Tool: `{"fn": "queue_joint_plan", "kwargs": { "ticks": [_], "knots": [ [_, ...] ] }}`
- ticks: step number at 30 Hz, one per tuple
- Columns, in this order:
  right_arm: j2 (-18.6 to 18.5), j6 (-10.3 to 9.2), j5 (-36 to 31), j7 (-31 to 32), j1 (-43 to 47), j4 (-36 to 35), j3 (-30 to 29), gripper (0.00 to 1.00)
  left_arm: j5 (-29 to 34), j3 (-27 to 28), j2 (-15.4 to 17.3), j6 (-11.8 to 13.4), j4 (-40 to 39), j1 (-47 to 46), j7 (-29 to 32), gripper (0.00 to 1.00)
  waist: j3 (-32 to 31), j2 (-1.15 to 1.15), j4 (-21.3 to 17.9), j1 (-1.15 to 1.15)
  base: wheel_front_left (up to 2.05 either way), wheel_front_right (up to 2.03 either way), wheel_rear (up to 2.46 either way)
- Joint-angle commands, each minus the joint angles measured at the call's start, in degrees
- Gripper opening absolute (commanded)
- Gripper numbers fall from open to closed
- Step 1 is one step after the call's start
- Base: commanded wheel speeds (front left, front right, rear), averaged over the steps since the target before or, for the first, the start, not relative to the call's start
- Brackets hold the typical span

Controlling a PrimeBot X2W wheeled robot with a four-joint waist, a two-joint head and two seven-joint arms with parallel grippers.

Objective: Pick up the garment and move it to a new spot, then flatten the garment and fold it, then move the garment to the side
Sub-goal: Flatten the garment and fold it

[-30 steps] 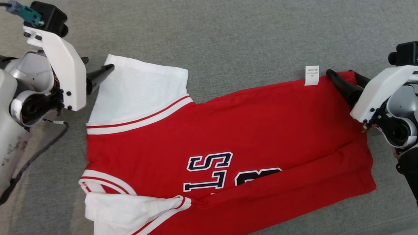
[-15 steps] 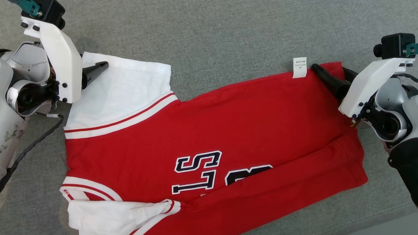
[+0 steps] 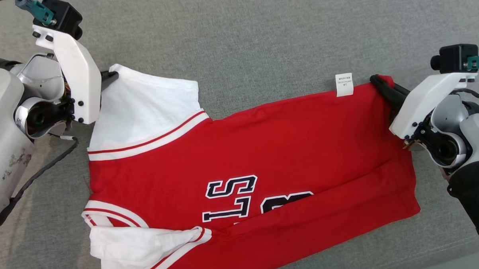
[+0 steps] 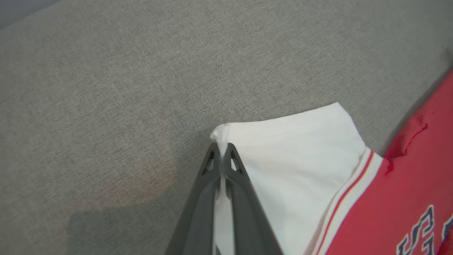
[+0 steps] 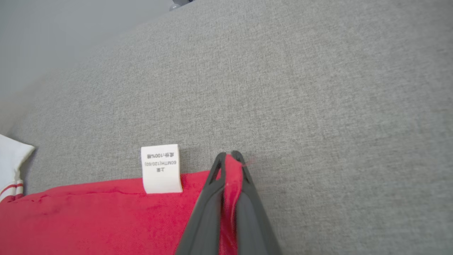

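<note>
Head view: a red jersey (image 3: 264, 149) with white sleeves and dark lettering lies spread on the grey fabric surface (image 3: 259, 30). Left wrist view: the left tool (image 4: 222, 147) is clamped on a white sleeve corner (image 4: 220, 132). Right wrist view: the right tool (image 5: 230, 156) is clamped on the red hem corner (image 5: 231, 177), beside the care label (image 5: 161, 168).

White wrist brackets (image 3: 72, 72), black cameras (image 3: 62, 17), dark tapered fingers (image 4: 201, 209).
</note>
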Motion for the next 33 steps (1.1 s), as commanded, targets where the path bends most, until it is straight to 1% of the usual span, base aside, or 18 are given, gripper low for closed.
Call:
{"fn": "queue_joint_plan", "kwargs": {
  "ticks": [1, 4, 7, 12, 14, 21, 27, 29, 33],
  "knots": [
    [-0.58, 0.01, 0.46, -0.88, 0.74, 0.43, 0.2, 0.0, -0.58, -0.33, 0.26, -0.05, -0.17, 0.17, -0.33, 0.0, -1.28, 0.0, 0.35, 0.0, 0.0, 0.0, 0.0],
    [-1.15, 0.01, 1.61, -2.68, 1.53, 0.71, 0.92, 0.0, -2.53, -1.72, 0.73, -0.05, -0.92, 1.4, -0.8, 0.0, -3.63, 0.0, 0.71, 0.0, 0.0, 0.0, 0.0],
    [-1.66, 0.01, 2.65, -3.35, 2.72, 0.91, 1.79, 0.0, -4.6, -2.84, 1.54, -0.05, -2.11, 2.35, -0.03, 0.0, -5.6, 0.0, 0.96, 0.0, 0.0, 0.0, 0.0],
    [-3.16, 0.01, 4.68, -2.31, 4.77, 1.26, 3.43, 0.0, -9.9, -4.28, 3.33, -0.05, -5.11, 4.74, 4.13, 0.0, -9.23, 0.0, 1.77, 0.0, 0.0, 0.0, 0.0],
    [-3.53, 0.01, 5.08, -2.08, 5.21, 1.32, 3.79, 0.0, -10.97, -4.46, 3.77, -0.05, -5.83, 5.26, 5.18, 0.0, -9.97, 0.0, 1.98, 0.0, 0.0, 0.0, 0.0],
    [-5.91, 0.02, 7.2, 0.96, 7.52, 0.32, 6.96, 0.0, -17.87, -5.28, 6.31, -0.05, -10.7, 8.79, 11.83, 0.0, -14.13, 0.0, 3.79, 0.0, 0.0, 0.0, 0.0],
    [-8.41, 0.02, 9.0, 3.53, 8.04, -0.85, 10.18, 0.0, -22.04, -5.47, 7.97, -0.05, -15.04, 10.65, 16.21, 0.0, -15.58, 0.0, 5.47, 0.0, 0.0, 0.0, 0.0],
    [-9.09, 0.01, 10.17, 5.53, 8.19, -1.19, 11.26, 0.0, -23.13, -5.81, 8.66, 0.09, -16.18, 11.29, 17.8, 0.0, -15.81, 0.0, 5.98, 0.0, 0.0, 0.0, 0.0],
    [-10.92, 0.01, 12.72, 10.73, 7.48, -1.62, 13.07, 0.0, -24.25, -6.6, 9.53, 1.45, -18.63, 11.94, 20.55, 0.0, -16.07, 0.0, 6.69, 0.0, 0.0, 0.0, 0.0]
  ]
}}
